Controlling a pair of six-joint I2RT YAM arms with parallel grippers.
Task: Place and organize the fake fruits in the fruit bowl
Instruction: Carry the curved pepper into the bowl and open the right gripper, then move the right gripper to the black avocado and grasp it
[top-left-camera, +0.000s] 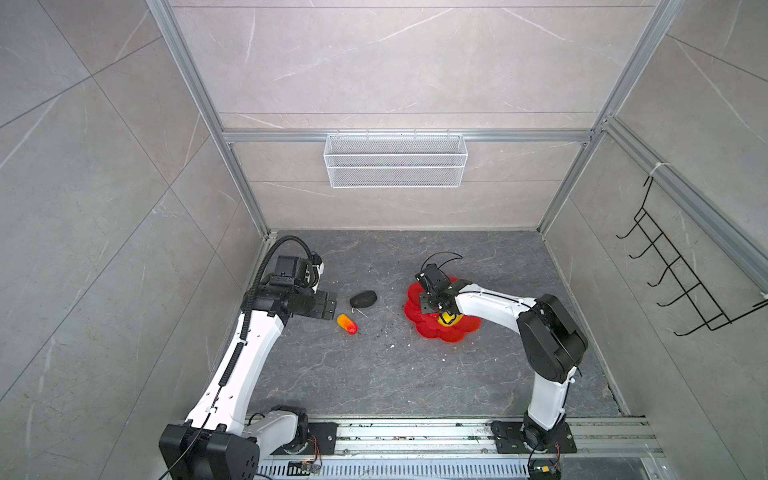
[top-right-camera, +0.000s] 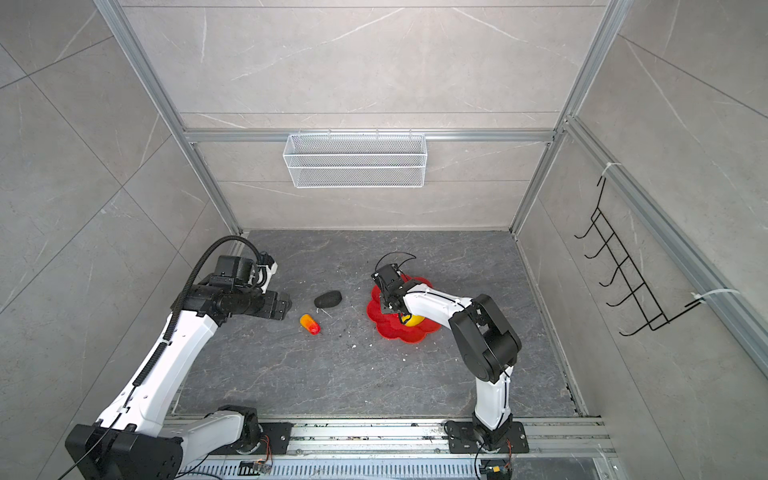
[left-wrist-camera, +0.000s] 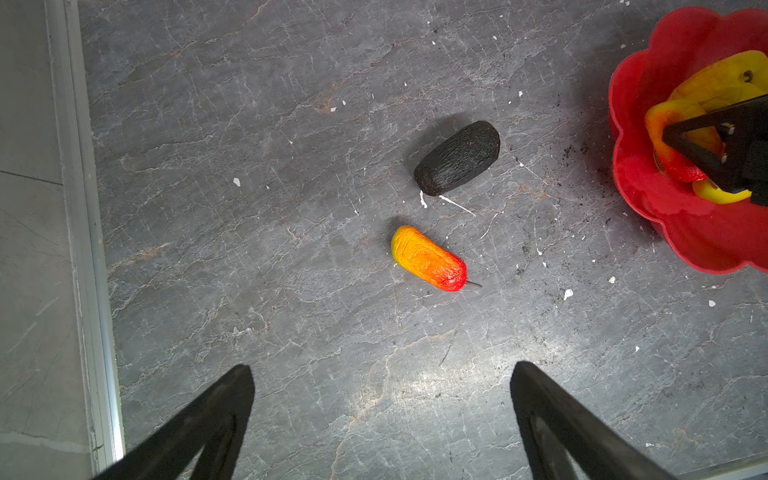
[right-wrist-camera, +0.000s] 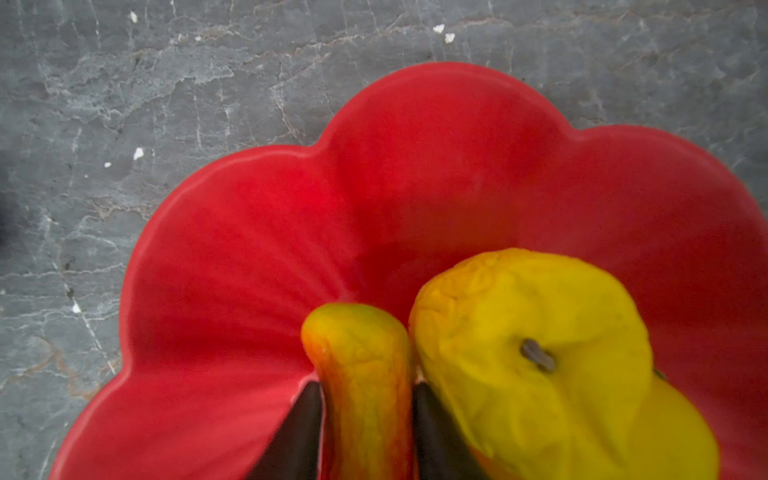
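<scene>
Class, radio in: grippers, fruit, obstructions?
Left gripper open, empty. Right gripper straddles orange fruit in bowl, grip unclear. Black fruit, other orange fruit on table. Nothing blocking.

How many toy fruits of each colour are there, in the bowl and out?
Yellow: 2, round yellow and long yellow, in the bowl.
Orange-red: 2, orange-red in bowl and orange-red outside.
Black: 1, black fruit outside.
Total: 5.

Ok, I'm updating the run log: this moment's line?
left gripper open; right gripper astride orange-red oblong toy fruit in red scalloped bowl; black oval fruit outside
</scene>
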